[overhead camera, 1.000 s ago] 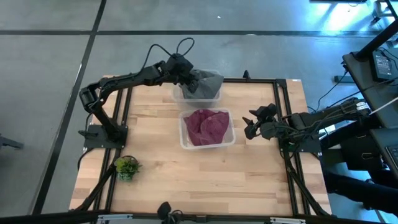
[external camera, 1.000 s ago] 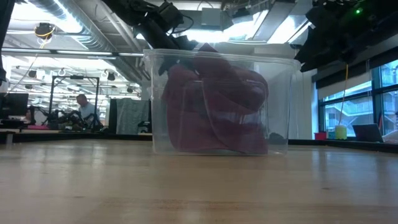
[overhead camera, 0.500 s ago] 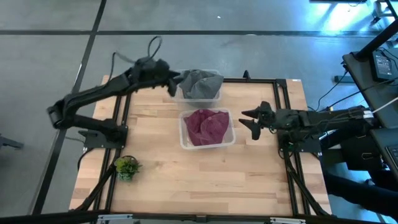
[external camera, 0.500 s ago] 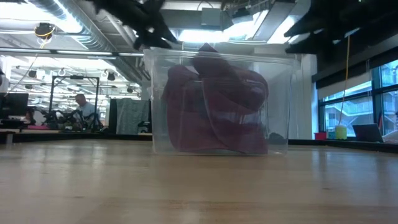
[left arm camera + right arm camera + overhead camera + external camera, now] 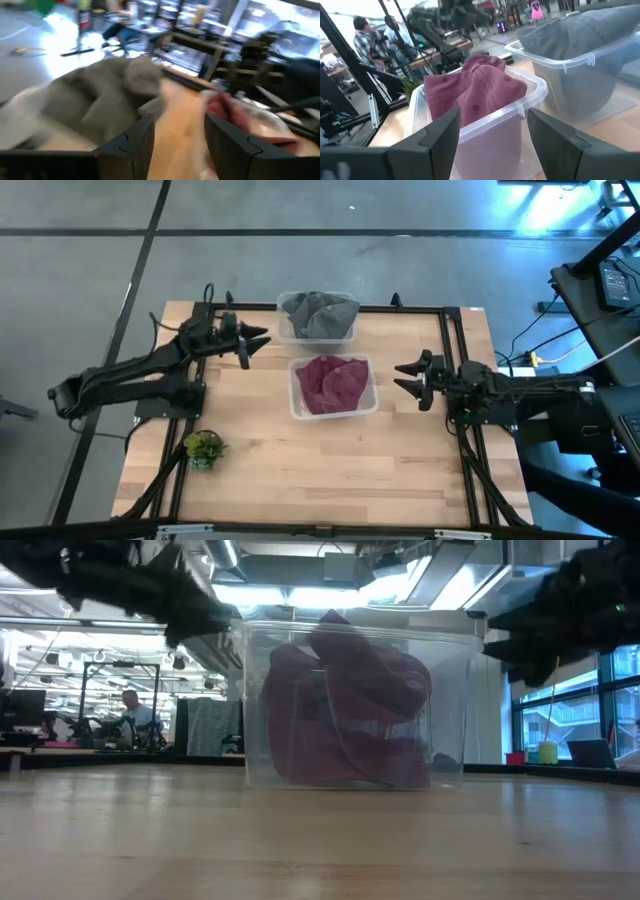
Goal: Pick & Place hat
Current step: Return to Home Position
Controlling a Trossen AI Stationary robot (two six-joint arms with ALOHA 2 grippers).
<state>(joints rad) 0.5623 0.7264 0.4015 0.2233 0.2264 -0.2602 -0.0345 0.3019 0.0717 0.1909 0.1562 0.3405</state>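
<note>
High view sets it out: both arms are clear of the bins and the caps are inside them. Nearest, at the left of the table [image 5: 330, 470], a potted plant [image 5: 204, 448] stands well apart from everything. Farther in, at the table's middle, the bottom bin [image 5: 296, 412] holds the red cap [image 5: 335, 383], bunched and filling it. Level with that bin and to its right, the right gripper [image 5: 399, 377] hovers near the bin's right wall without touching it, pointing left at it. Its fingers are spread wide with nothing between them, and the right wrist view agrees, the red cap [image 5: 475, 90] lying straight ahead past the bare fingers [image 5: 440, 135]. A little farther and on the left, the left gripper [image 5: 256, 348] hangs over the table, pointing right toward the gap where the two bins meet, fingers likewise parted and empty. Farthest, at the far edge, the top bin [image 5: 283, 330] holds the gray caps [image 5: 318, 313]; the cloth looks like more than one cap, though the folds do not let me count. The two bins line up near to far down the middle, so each load lies inward of its gripper. By my judgement, going home means each arm drawing outward, away from that line; the left gripper is the nearer to a bin wall.
</note>
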